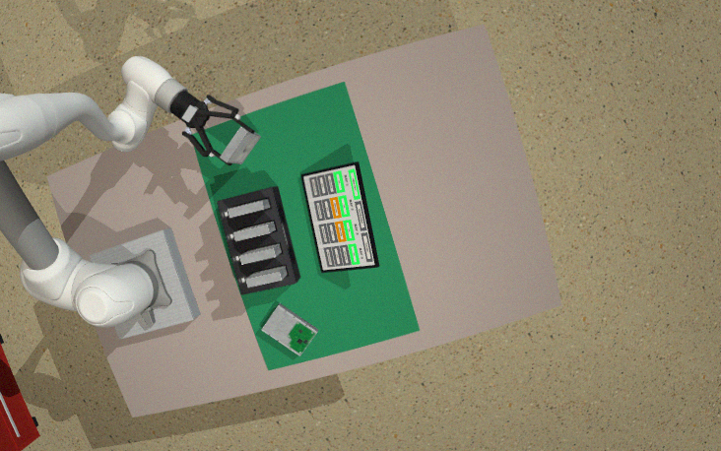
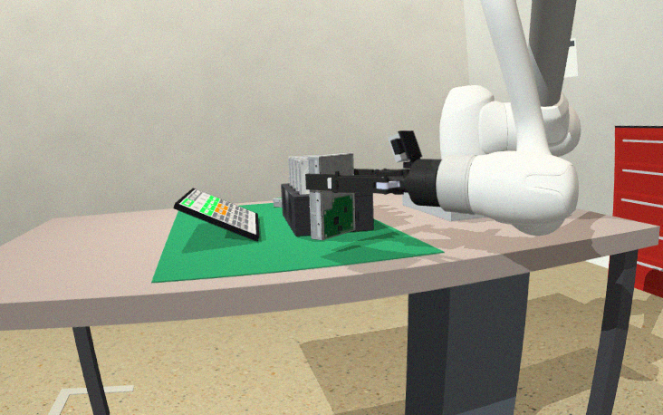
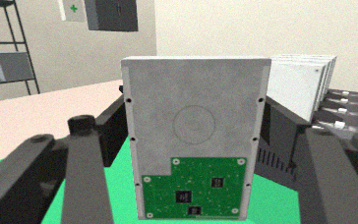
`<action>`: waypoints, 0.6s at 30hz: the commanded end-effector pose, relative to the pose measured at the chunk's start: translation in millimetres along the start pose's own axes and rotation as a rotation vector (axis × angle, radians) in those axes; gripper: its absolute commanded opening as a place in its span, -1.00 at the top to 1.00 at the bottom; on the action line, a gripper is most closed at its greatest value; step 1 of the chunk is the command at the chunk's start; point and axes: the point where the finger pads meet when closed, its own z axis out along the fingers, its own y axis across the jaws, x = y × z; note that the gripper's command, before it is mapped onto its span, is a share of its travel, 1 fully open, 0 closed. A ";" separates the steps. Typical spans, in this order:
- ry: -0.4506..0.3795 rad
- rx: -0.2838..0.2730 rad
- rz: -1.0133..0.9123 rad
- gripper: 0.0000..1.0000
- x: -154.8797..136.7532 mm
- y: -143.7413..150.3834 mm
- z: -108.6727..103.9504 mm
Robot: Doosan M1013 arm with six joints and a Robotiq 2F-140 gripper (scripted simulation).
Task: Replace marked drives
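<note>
The gripper (image 1: pixel 241 147) (image 2: pixel 336 177) (image 3: pixel 194 105) is shut on the side edges of a grey drive (image 2: pixel 334 210) (image 3: pixel 194 79). The drive is upright, green circuit end down, low over the mat (image 1: pixel 371 297) (image 2: pixel 219 266) beside the dock; I cannot tell if it touches. The black dock (image 1: pixel 288 230) (image 2: pixel 300 215) stands on the mat with a drive in every bay. Another drive (image 1: pixel 276 324) lies flat, circuit side up, past the dock's far end. The tilted screen (image 1: pixel 340 218) (image 2: pixel 217 212) shows an orange box in both middle bay rows and green boxes in every row.
The screen stands on the mat across a gap from the dock. The robot's pale base block (image 1: pixel 183 289) is on the table (image 1: pixel 451 160) behind the dock. A red cabinet (image 1: pixel 13 404) (image 2: pixel 638 171) stands beyond the table.
</note>
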 end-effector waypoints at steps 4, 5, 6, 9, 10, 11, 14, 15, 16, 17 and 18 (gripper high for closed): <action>0.000 0.000 0.001 0.80 -6.9 -0.1 -0.1; 0.000 0.000 0.001 0.80 -8.0 -0.1 -0.1; 0.000 0.000 0.001 0.80 -9.0 -0.1 -0.1; 0.000 0.000 0.001 0.80 -11.9 -0.1 -0.1; 0.000 0.000 0.001 0.80 -11.9 -0.1 -0.1; 0.000 0.000 0.001 0.80 -11.9 -0.1 -0.1; 0.000 0.000 0.001 0.80 -14.6 -0.1 -0.1; 0.000 0.000 0.001 0.80 -15.4 -0.1 -0.1; 0.000 0.000 0.001 0.80 -16.2 -0.1 -0.1; 0.000 0.000 0.001 0.80 -16.9 -0.1 -0.1; 0.000 0.000 0.001 0.80 -17.6 -0.1 -0.1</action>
